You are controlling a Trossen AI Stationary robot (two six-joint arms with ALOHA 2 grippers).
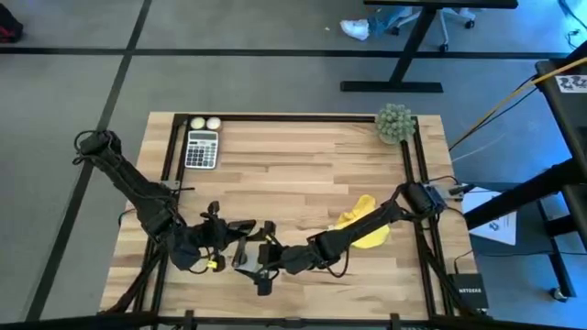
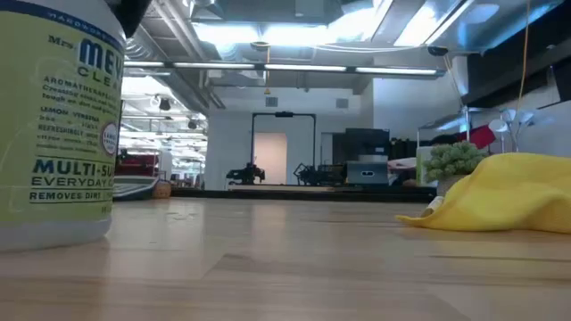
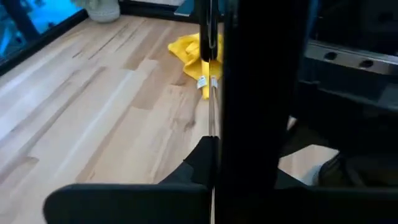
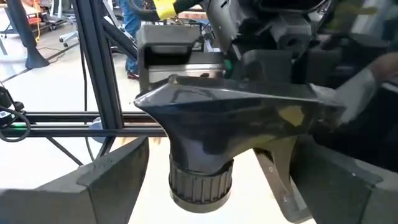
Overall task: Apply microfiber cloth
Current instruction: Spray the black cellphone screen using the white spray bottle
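Note:
The yellow microfiber cloth (image 1: 367, 229) (image 2: 500, 192) (image 3: 189, 53) lies crumpled on the table right of centre, under my right forearm, and no gripper touches it. My left gripper (image 1: 229, 246), near the front edge left of centre, is shut on a black smartphone (image 3: 261, 93) that stands on edge. My right gripper (image 1: 266, 264) is beside it, around a spray bottle (image 2: 58, 134) with a grey spray head (image 4: 230, 112). The bottle stands upright on the table. My left gripper holds the smartphone upright between its fingers. The phone's thin edge (image 3: 212, 118) faces the wrist camera, and the phone hides the place of contact. My right gripper comes level from the table's right side. One finger (image 4: 99, 186) stands on each side of the bottle, under the spray head's collar (image 4: 199, 180). The contact lies below the picture's edge. The bottle's base rests on the table.
A calculator (image 1: 202, 148) and two small balls (image 1: 204, 123) lie at the far left corner. A green pompom plant (image 1: 394, 124) stands at the far right corner. Bare wood stretches across the table's middle and far half. Black frame rails run along the table's sides.

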